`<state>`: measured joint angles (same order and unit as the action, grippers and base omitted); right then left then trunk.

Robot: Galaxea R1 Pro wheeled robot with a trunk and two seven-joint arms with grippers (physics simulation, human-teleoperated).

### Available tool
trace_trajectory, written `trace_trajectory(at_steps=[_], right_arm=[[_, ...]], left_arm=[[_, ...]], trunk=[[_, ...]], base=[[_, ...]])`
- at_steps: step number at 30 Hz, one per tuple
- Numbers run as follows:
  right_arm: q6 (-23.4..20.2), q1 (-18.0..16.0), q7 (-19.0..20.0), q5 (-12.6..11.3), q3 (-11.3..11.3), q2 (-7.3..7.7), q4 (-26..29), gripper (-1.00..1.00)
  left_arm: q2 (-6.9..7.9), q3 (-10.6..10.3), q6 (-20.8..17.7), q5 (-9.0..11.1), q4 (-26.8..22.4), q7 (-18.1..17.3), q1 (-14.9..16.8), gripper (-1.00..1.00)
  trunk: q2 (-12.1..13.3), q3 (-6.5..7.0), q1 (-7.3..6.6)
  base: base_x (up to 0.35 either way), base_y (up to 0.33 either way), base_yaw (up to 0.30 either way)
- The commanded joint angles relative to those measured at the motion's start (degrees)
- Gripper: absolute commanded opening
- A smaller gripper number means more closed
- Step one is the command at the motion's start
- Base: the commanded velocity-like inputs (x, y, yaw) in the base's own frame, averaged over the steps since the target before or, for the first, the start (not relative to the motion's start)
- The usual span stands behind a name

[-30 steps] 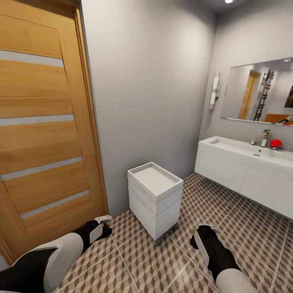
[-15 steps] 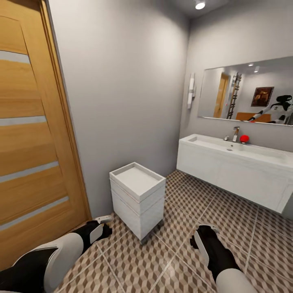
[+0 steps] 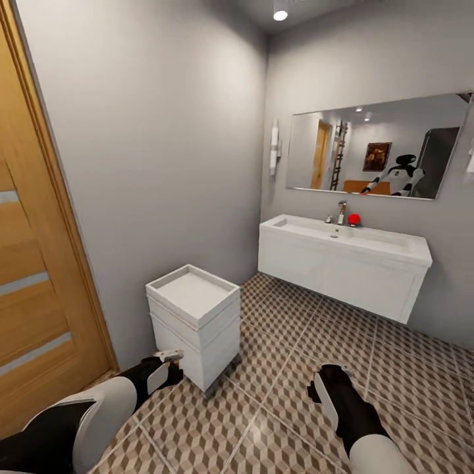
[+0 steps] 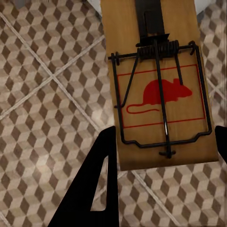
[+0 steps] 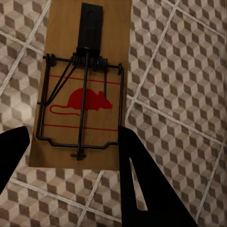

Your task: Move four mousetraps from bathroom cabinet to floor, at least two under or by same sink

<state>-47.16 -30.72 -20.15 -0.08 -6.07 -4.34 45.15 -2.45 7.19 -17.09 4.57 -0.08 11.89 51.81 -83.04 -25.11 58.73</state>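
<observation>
Bathroom floor (image 3: 283,395) lay tiled ahead, the sink (image 3: 342,240) by the far wall. We carried one mousetrap (image 4: 161,90) clamped in the left end effector (image 4: 163,156) and another trap (image 5: 82,90) in the right end effector (image 5: 71,156), apparently for setting down near that sink.

- A home bathroom.
- Right of centre, a white bathroom sink (image 3: 342,238) with chrome faucet (image 3: 340,212) on a wall-hung vanity, a wide mirror (image 3: 375,146) above.
- Cube-patterned floor tiles (image 3: 276,395) below.
- A wooden door (image 3: 29,276) at the left edge.

Door (image 3: 33,263) cut by left edge; mirror (image 3: 375,148) right end in view
</observation>
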Motion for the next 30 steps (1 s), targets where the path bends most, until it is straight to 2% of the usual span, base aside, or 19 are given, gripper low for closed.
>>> trace_trajectory(at_steps=[1,30], right_arm=[[-0.2,0.0,-0.2,0.0,-0.2,-0.06,0.1,-1.00],[-0.2,0.0,-0.1,0.0,-0.1,-0.06,0.0,-1.00]], left_arm=[[-0.03,0.3,-0.1,0.3,0.0,0.4,0.0,-1.00],[-0.48,0.3,-0.1,0.1,0.0,0.5,0.0,-1.00]], trunk=[[0.0,-0.07,0.00],[0.0,-0.07,0.00]], base=[[0.000,0.000,-0.297],[0.000,0.000,-0.297]])
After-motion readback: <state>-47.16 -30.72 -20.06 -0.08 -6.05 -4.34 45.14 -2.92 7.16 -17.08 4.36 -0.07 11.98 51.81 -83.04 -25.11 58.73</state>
